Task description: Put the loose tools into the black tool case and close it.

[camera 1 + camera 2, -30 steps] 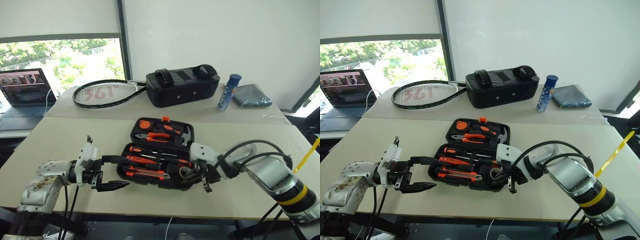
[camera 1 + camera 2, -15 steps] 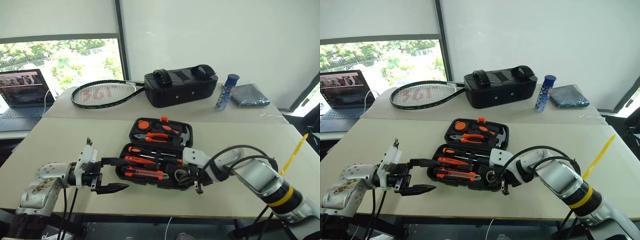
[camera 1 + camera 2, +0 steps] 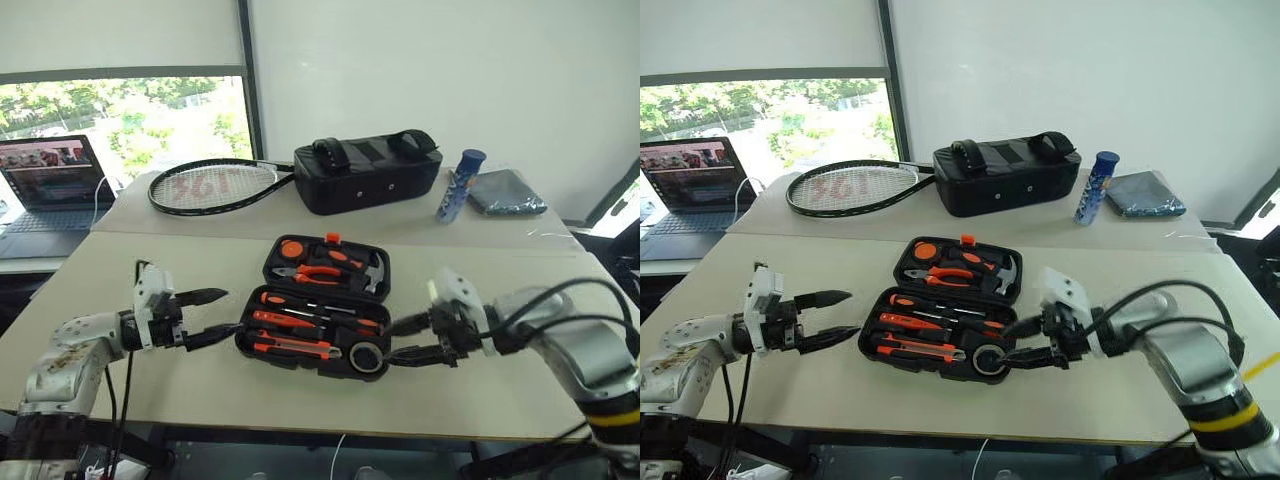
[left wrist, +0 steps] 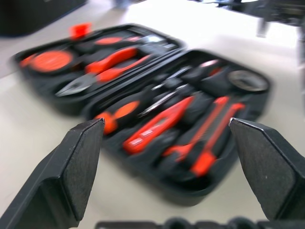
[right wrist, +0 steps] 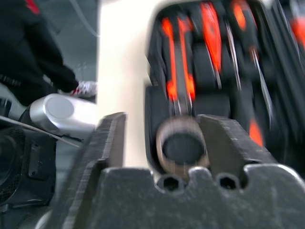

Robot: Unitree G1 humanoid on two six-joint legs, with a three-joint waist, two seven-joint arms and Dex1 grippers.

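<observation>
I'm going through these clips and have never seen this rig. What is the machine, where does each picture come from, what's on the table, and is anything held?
It is a two-armed humanoid robot. Two pictures come from its head, looking down over its arms; the other two come from cameras on its wrists. On the near table lies the black tool case, open, with orange-and-black screwdrivers, a utility knife and a grey tape roll in its near half, pliers and a hammer in the far half. Behind are a racket, a black bag, a blue bottle and a laptop. The left hand and right hand flank the case, both open, holding nothing.
</observation>
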